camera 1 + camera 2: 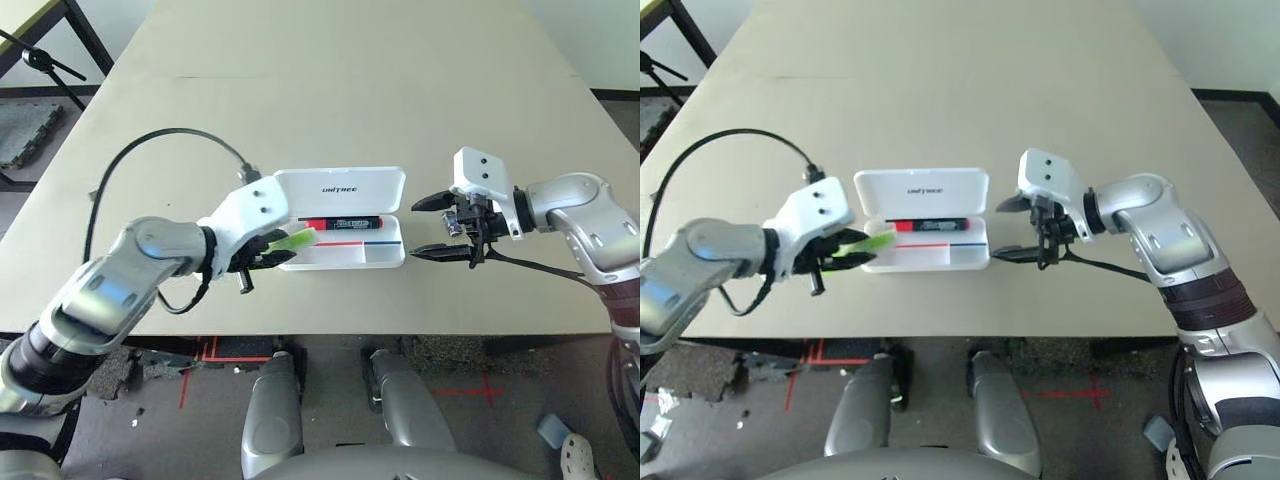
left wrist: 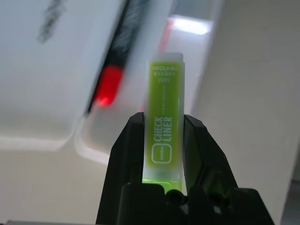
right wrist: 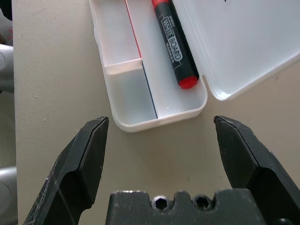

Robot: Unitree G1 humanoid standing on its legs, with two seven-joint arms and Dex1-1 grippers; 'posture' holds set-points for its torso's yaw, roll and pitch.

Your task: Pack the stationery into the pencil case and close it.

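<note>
We've got the highlighter pinched in the left gripper, tip poking over the left end of the open pencil case on the surface. Marker already lies in the back slot w/ lid up. Right gripper hangs wide open, holding nothing, just beside the case's right end. Risks: highlighter is tilted, so release could land it on the rim & roll off; bumping the light case could shove it.

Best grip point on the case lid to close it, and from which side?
Lid lies open, flat behind the tray, hinged along the marker side. Take its far free edge from behind and swing it toward the robot. Open right gripper is free; left gripper holds the highlighter.
</note>
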